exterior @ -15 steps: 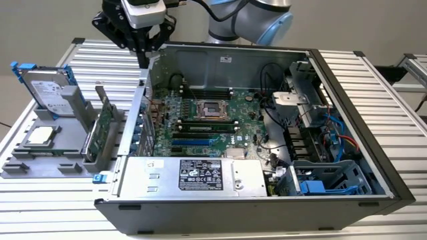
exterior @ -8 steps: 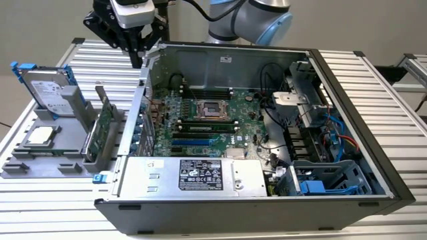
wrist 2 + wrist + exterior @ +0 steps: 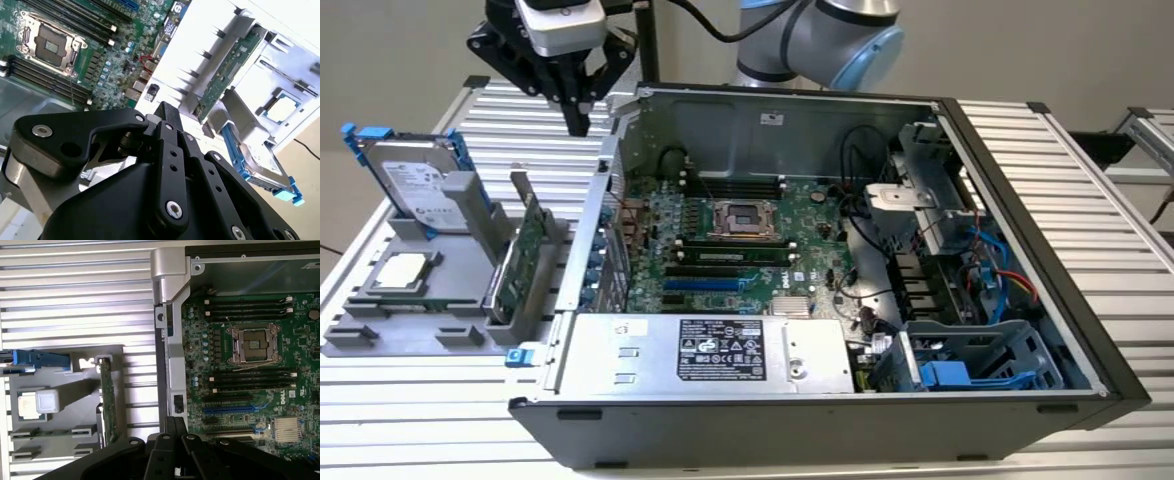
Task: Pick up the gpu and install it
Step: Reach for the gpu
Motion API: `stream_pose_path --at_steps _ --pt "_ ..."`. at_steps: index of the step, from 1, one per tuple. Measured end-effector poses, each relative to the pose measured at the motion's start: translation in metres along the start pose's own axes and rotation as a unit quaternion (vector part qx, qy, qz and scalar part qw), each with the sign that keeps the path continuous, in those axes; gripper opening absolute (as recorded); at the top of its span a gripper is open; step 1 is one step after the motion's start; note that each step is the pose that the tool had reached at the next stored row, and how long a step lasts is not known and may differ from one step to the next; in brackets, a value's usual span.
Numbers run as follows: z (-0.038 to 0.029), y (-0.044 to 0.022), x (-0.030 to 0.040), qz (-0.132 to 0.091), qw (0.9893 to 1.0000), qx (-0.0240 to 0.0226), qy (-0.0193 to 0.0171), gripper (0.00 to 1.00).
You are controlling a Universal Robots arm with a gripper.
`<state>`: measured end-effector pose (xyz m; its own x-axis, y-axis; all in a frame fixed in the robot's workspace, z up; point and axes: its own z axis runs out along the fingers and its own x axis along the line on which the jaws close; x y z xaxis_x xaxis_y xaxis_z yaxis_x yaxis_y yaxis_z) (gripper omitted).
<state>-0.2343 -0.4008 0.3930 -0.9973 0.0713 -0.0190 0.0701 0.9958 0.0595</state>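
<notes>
The gpu stands on edge in a slot of the grey holder, just outside the computer case on the exterior view's left. Its green board also appears in the second wrist view and edge-on in the first wrist view. My gripper hangs well above and behind the gpu, near the case's back corner, fingers pointing down. The black fingers lie together with nothing between them, as the first wrist view's gripper also shows.
The open case lies on its side with the motherboard and blue slots exposed. A power supply fills its near side. The holder also carries a silver hard drive and a processor chip.
</notes>
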Motion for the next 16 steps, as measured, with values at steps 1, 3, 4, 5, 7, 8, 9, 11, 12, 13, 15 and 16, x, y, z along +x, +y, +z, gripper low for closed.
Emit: stream_pose_path --at_steps 1,3,4,5,7,8,9,11,12,13,15,16 --pt "-0.0001 -0.0002 0.0017 0.0 1.0 -0.0002 0.0 0.0" --pt "-0.0001 -0.0005 0.0051 0.0 1.0 -0.0006 0.0 0.0" --pt "-0.0002 -0.0006 0.0068 0.0 1.0 -0.0007 0.0 0.0" --pt "-0.0002 -0.0008 0.0083 0.0 1.0 -0.0009 0.0 0.0" --pt "-0.0003 -0.001 0.0115 0.0 1.0 -0.0012 0.0 0.0" --pt "-0.0003 -0.0011 0.0129 0.0 1.0 -0.0013 0.0001 0.0" --pt "-0.0004 -0.0013 0.0145 0.0 1.0 -0.0015 0.0001 0.0" --pt "-0.0004 -0.0015 0.0176 0.0 1.0 -0.0018 0.0001 0.0" --pt "-0.0005 -0.0017 0.0191 0.0 1.0 -0.0019 0.0001 0.0" --pt "-0.0005 -0.0018 0.0207 0.0 1.0 -0.002 0.0001 0.0" --pt "-0.0006 -0.002 0.0237 0.0 1.0 -0.0023 0.0001 0.0" --pt "-0.0006 -0.0022 0.0253 0.0 1.0 -0.0024 0.0001 0.0"
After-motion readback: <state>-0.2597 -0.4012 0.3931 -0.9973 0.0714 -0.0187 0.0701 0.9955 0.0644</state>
